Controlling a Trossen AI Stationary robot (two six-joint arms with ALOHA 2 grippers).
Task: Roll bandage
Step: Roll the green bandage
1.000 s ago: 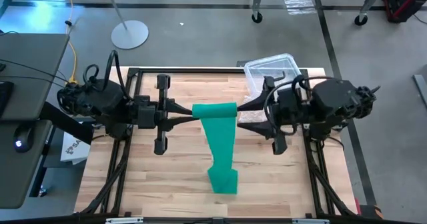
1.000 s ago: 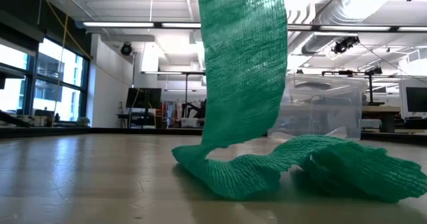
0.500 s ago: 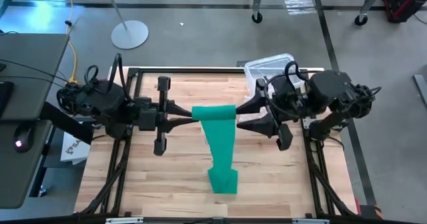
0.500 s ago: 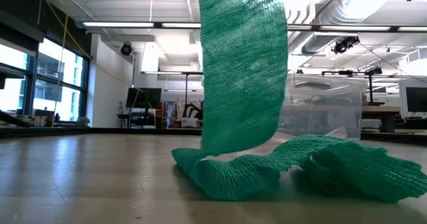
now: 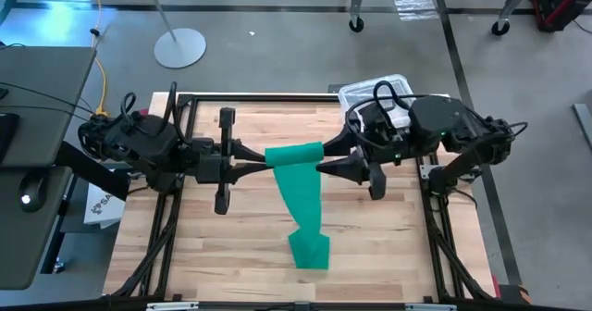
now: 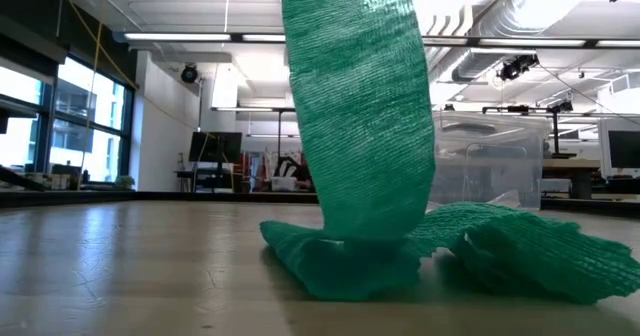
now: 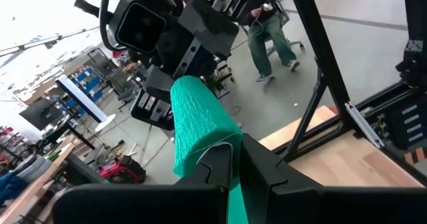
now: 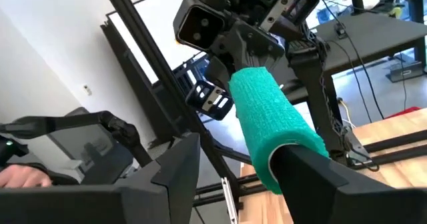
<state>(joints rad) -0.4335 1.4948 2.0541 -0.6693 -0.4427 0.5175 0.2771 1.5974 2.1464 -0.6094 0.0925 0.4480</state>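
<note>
- Your left gripper, centre-left in the overhead frame, is pinched tight on one end of the green stretchy mesh bandage. Its wrist camera shows the fingers closed on the rolled part, with the loose strip running down between them.
- Your right gripper, just right of centre, has swung in from where it sat a second ago and now meets the roll's other end. In its wrist view one dark finger sits against the end of the roll and the other stands apart, so the jaws are spread and not clamped on anything.
- The roll hangs in the air between both grippers. Its tail drops to the wooden table and ends in a crumpled heap at lower centre of the frame.
- In the table-level view the hanging strip has shifted and twisted a bit, and the heap looks about the same size. I'd say a lot of tail is left to wind.
- The clear plastic box sits behind the right arm, upper right of the table.
</note>
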